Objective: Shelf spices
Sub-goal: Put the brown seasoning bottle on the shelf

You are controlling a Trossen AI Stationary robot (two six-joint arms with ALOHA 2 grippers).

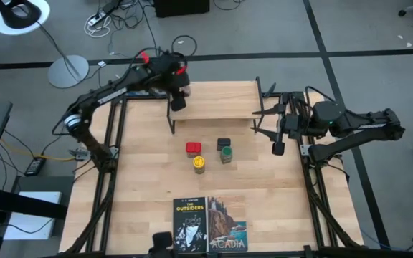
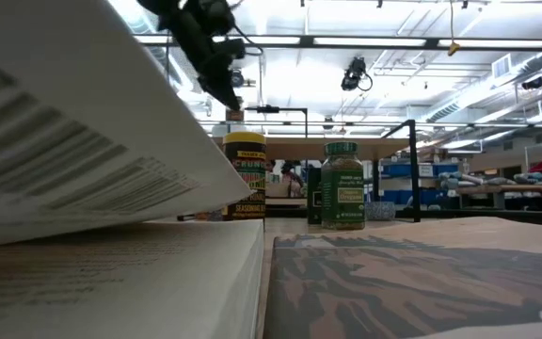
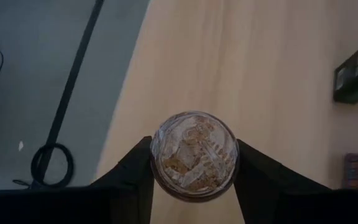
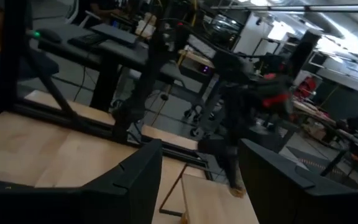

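Observation:
My left gripper is shut on a small round clear jar of brownish spice, held over the left end of the shelf, a light board on thin black legs. On the table in front of the shelf stand a red tin, a yellow-lidded jar, a dark tin and a green-lidded jar. My right gripper waits open at the shelf's right end, with nothing between its fingers. My left gripper pinches the jar's round side wall between its two fingers, one on each side. The fingers slant down from the table's far left. The jar is lifted clear above the wood, its round clear end turned toward the wrist camera.
Two paperback books lie at the table's near edge; one stands open right in front of the low camera. The table's black frame rails run along both sides. Bare wood lies between the spices and the books.

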